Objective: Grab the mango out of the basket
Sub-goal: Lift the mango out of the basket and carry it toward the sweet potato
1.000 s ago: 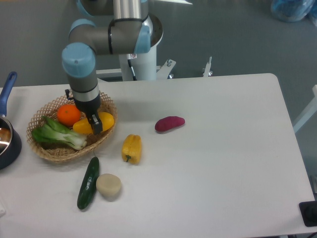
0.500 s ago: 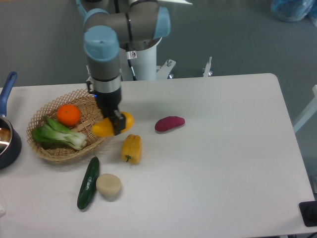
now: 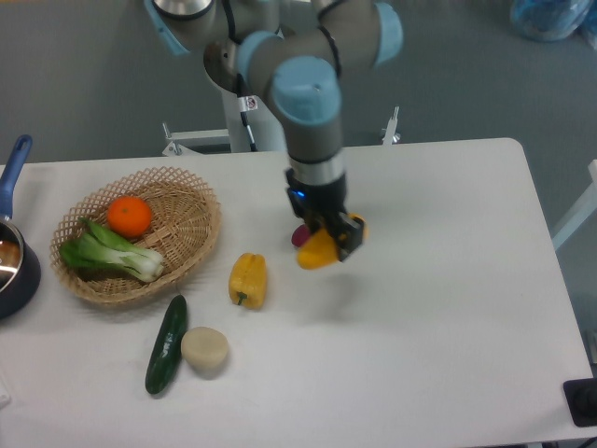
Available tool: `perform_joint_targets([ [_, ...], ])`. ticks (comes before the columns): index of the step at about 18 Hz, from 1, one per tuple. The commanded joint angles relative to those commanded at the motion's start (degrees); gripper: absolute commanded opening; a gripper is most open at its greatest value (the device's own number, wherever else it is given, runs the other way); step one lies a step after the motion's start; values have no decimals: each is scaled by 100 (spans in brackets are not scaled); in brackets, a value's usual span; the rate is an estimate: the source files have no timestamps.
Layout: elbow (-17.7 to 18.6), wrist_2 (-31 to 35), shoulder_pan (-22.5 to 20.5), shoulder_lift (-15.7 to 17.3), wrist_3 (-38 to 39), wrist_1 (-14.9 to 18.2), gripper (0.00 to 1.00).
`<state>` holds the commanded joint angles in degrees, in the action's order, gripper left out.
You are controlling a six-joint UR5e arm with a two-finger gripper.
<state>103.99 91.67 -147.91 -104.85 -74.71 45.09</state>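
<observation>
**Mango held clear of basket**

Fingers [image 3: 333, 241] clamped on mango [image 3: 318, 252], held above surface [image 3: 448, 308], well right of basket [image 3: 191, 224]. Purple vegetable [image 3: 298, 233] mostly hidden behind gripper. Orange [image 3: 129, 216] and bok choy [image 3: 107, 253] lying in basket.

mango [image 3: 319, 252]: showing yellow shading to orange | basket [image 3: 191, 219]: showing light tan weave | bell pepper [image 3: 248, 279]: yellow | round fruit [image 3: 130, 216]: orange | leafy green [image 3: 110, 254]: green and white | cucumber [image 3: 166, 343]: dark green | surface [image 3: 438, 308]: white | arm [image 3: 308, 103]: grey with light blue caps
</observation>
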Motion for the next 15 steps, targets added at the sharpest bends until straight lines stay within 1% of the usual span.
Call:
perform_joint_targets([
  [1,-88,-26,-106,-26,-9,9,50],
  [2,-159,-52,-307,-27,0,44,50],
  [4,-220,-44,-519,-27,-70,140,50],
  [5,-247,-61,-720,-27,-358,323,50],
  [6,-308,-88,-766,-18,-578,447,50],
  [7,-413,-97,-775,-18,-641,570,50],
  [11,-1037,-88,-766,-35,-677,1606,50],
  [12,-1134,-97,-766,-44,-686,1739,50],
  [13,-1161,-97,-775,-53,-686,1792,50],
  [15,-1126,-114,-784,-44,-686,1784,50],
])
